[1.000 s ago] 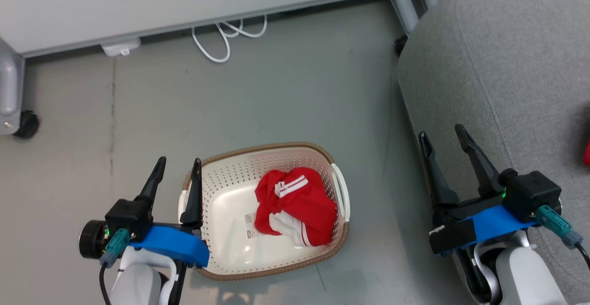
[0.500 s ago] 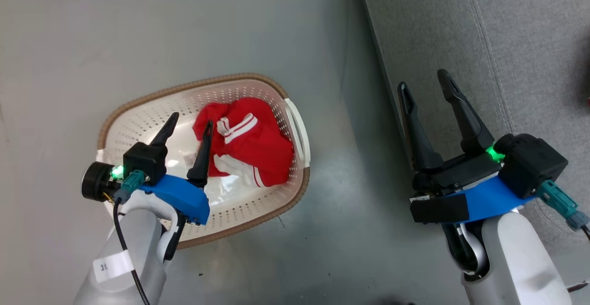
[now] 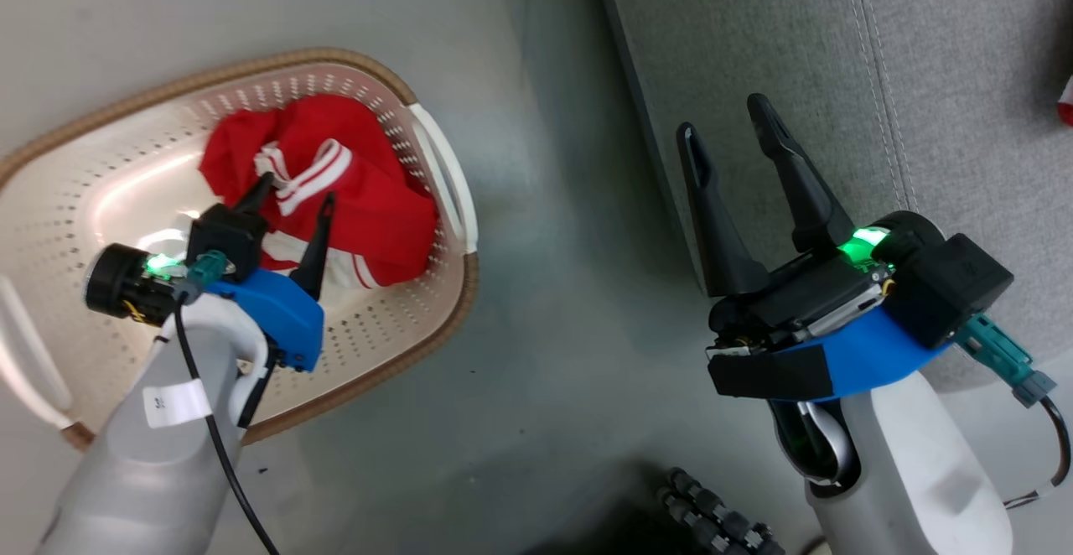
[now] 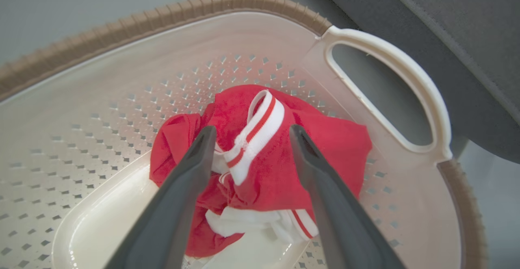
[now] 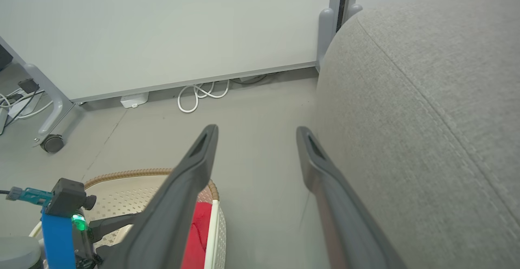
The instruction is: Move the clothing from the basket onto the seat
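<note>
The red clothing [image 3: 377, 211] with white stripes lies bunched in the cream basket [image 3: 457, 287] on the floor. My left gripper [image 3: 298, 189] hangs open inside the basket, just above the garment. In the left wrist view its fingers straddle the white-striped band of the clothing [image 4: 325, 155], with the left gripper [image 4: 252, 129] holding nothing. My right gripper [image 3: 723, 115] stands open and empty against the front edge of the grey seat [image 3: 838, 52]. A scrap of red fabric [image 3: 1065, 102] shows on the seat at the far right edge.
The basket's white handle [image 4: 406, 74] faces the seat across a narrow strip of floor. A white panel on a wheeled foot [image 5: 50, 143] and a looped white cable [image 5: 199, 96] lie beyond. A black ribbed hose [image 3: 712, 513] is near my base.
The head camera has swung down and right, so the whole picture has shifted. My left gripper moved from outside the basket's rim to inside it, over the clothing. Both grippers stayed open.
</note>
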You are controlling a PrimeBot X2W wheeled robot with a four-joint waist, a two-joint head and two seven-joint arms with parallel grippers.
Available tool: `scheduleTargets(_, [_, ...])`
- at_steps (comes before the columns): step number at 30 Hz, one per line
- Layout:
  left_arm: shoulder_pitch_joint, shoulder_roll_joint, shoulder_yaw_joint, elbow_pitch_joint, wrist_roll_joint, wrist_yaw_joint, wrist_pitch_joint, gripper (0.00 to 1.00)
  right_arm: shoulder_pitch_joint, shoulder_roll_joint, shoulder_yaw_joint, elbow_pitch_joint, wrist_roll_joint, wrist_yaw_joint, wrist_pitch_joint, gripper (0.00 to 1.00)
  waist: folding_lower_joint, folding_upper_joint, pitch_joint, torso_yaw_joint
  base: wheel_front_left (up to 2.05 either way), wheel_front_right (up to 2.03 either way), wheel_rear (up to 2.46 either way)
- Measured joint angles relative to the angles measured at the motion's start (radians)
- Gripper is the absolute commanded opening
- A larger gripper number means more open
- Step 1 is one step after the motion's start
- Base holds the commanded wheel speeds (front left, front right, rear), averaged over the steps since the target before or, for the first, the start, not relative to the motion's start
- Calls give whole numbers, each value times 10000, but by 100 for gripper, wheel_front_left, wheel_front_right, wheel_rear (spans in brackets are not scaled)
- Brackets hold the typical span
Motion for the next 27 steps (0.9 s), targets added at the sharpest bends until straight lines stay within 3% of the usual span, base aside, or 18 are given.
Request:
scheduleTargets(5, [-380, 268, -146, 477, -40, 0, 71, 100, -133, 2, 318, 107, 370, 0, -130, 100, 0, 0, 519, -408, 0, 0, 0])
scheduleTargets(18, [-789, 161, -667, 1315, -539, 0, 259, 100, 55, 2, 301, -8, 587, 0, -207, 100, -1, 0, 792, -602, 0, 0, 0])
scheduleTargets(20, [-804, 144, -767, 1390, -633, 0, 257, 17, 75, 2, 293, -40, 594, 0, -207, 100, -1, 0, 783, -610, 0, 0, 0])
scheduleTargets(21, [-824, 136, -817, 1425, -694, 0, 259, 0, 78, 2, 288, -54, 594, 0, -207, 100, -1, 1, 778, -613, 0, 0, 0])
scheduleTargets(27, [-945, 123, -1139, 1509, -1009, 0, 259, 0, 119, 2, 267, -104, 596, 0, -207, 100, -2, 1, 757, -611, 0, 0, 0])
